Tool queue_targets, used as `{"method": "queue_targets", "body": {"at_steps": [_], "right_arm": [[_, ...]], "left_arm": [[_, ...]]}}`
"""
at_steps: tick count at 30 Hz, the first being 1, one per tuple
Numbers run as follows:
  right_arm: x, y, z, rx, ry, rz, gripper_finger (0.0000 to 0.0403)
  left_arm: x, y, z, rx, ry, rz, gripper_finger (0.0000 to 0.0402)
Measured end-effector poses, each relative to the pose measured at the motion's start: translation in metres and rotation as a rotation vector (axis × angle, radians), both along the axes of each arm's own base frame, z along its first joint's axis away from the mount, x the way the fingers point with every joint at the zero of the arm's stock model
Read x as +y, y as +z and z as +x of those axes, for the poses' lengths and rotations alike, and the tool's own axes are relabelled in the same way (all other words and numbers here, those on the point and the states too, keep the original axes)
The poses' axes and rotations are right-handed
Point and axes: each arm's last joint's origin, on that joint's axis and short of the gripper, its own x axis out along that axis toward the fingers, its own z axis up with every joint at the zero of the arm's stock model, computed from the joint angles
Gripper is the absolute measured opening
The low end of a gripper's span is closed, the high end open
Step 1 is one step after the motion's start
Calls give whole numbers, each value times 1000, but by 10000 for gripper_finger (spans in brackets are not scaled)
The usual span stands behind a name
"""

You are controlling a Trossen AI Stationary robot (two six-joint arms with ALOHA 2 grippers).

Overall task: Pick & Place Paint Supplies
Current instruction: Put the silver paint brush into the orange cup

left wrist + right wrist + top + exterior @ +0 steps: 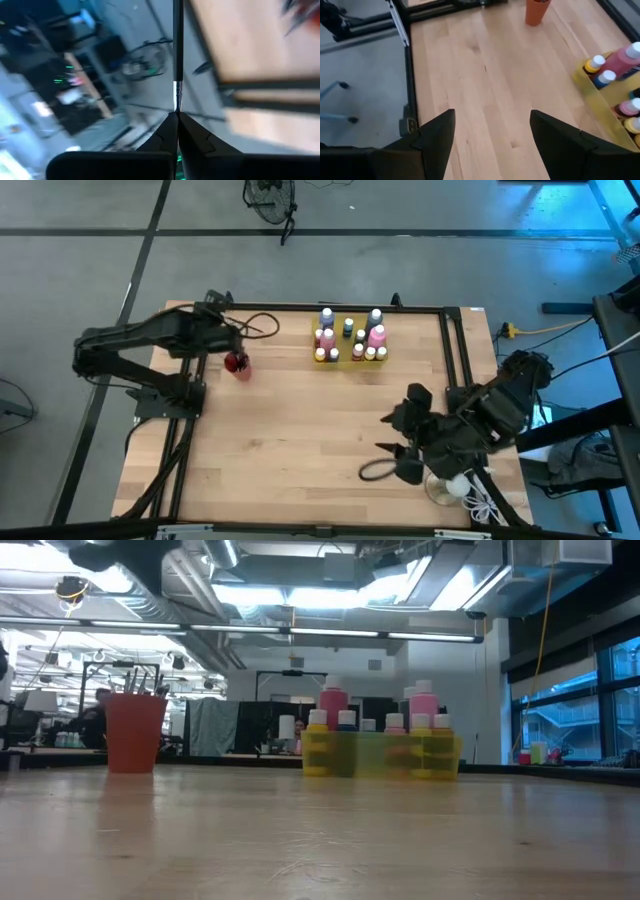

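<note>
In the left wrist view my left gripper (pixel 176 120) is shut on a thin dark paintbrush (pixel 177 45). In the high view it hovers at the table's far left edge (pixel 218 308), just beyond a red cup (pixel 237 364). The cup (pixel 135 732) stands on its base with more brushes upright in it. Several white-capped paint bottles (pixel 350 335) stand in a yellow tray (pixel 380 755) at the far middle. My right gripper (pixel 492 145) is open over the table's near right part (pixel 397 435), with only bare wood between its fingers. My left gripper pinches the paintbrush between its two fingertips, at the bristle end, next to the silver ferrule (pixel 176 95). The dark handle runs straight on from the fingers, in line with them. The brush is clear of the table and the cup. The end between the fingers is hidden.
A clear round dish with a white ball and cord (pixel 450 485) sits at the near right corner, under my right arm. A black rail frame (pixel 455 350) runs round the table. Bare wood (pixel 290 440) lies across the table's middle and near side.
</note>
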Motion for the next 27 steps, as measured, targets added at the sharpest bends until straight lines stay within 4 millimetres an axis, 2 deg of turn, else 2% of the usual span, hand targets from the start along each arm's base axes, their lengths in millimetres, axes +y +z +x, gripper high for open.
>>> {"method": "queue_targets", "body": {"at_steps": [5,15,18,22,27], "right_arm": [[-15,3,19,-12,-7,64,261],[-51,4,42,-15,-100,88,261],[-59,4,46,-16,-128,88,261],[-66,3,50,-14,-155,87,261],[-73,1,56,7,-175,128,261]], "left_arm": [[-1,12,-20,59,-57,108,2],[-3,18,-41,65,-90,149,2],[-2,10,-57,80,-89,134,2],[-1,-15,-74,161,-75,114,2],[-3,-40,-78,295,-126,133,2]]}}
